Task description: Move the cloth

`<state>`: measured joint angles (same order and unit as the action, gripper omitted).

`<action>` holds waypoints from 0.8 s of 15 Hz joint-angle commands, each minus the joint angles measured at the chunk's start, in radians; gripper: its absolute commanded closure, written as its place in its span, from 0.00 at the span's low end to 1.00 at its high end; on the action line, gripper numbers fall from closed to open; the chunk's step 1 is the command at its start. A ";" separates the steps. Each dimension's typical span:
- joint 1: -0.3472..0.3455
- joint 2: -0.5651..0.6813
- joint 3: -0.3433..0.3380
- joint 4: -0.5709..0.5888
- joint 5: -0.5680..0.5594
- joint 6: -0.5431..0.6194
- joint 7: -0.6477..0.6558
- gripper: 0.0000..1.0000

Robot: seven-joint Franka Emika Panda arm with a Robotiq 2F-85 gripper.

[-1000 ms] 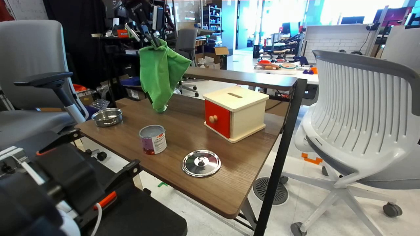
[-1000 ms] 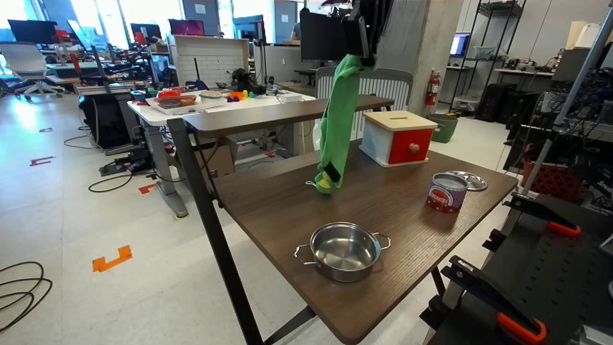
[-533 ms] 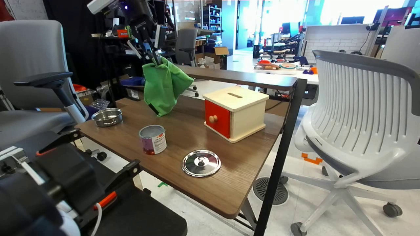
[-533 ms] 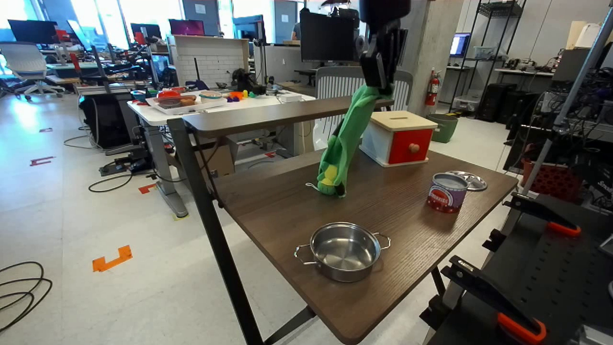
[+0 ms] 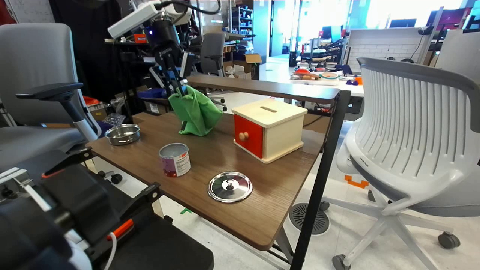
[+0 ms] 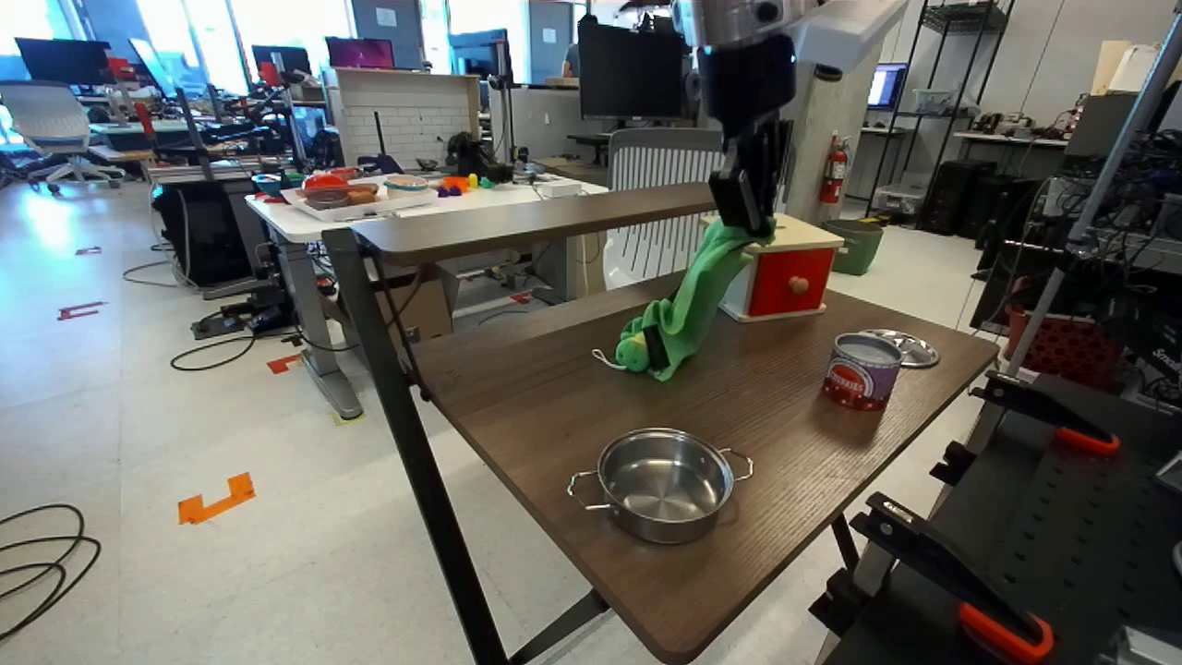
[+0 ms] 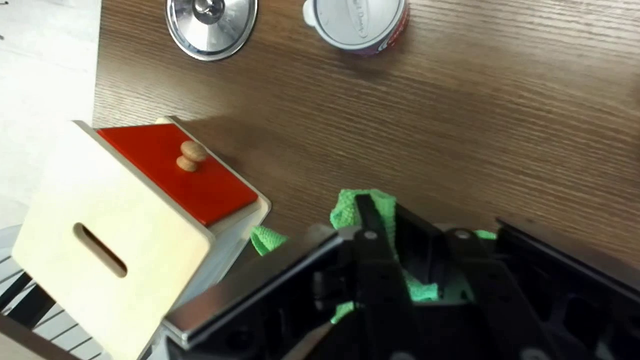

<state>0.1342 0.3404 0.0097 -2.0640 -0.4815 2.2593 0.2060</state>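
Far L in an exterior view: the pot (image 5: 122, 140), near the L end of the desk (image 5: 210, 153) and well apart from the cloth (image 5: 197, 112), so prob. no worry. Next the can (image 5: 175, 161), upright in front of the cloth; wrist view shows its cap (image 7: 360, 20) on. Tall enough to get knocked if the cloth swings, I'd guess.

Then my end effector (image 5: 178, 92), tilted, tips down: fingers (image 7: 370, 220) drawn together on a bunched fold, no gap I can make out beyond the fold's thickness, nothing else held. I've got the cloth by its upper end, prob. b/c the rest can then hang and be laid from the foot up. It's over the desk behind the can, L of the box (image 5: 268, 129); foot looks to be touching the desk, top well up. A round green lump (image 6: 632, 353) shows at that foot; can't tell if it's part of the cloth or separate. I'd call this the set-down step, release not done yet; next, ease down & let go w/o dragging.

R of that, the pot lid (image 5: 230, 186) lies flat, grip side up, near the front edge, prob. for easy pickup. Last, the box stands w/ its red drawer front (image 5: 254, 137) turned to the front of the desk, near the cloth but apart, so I'd keep slack off its corner.
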 commanded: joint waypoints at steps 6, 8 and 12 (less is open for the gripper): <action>0.026 0.286 -0.033 0.146 0.020 0.039 0.017 0.98; 0.033 0.323 -0.041 0.175 0.023 0.030 0.019 0.98; 0.047 0.327 -0.056 0.194 0.022 0.026 0.026 0.53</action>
<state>0.1540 0.6673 -0.0217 -1.9009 -0.4810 2.2991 0.2279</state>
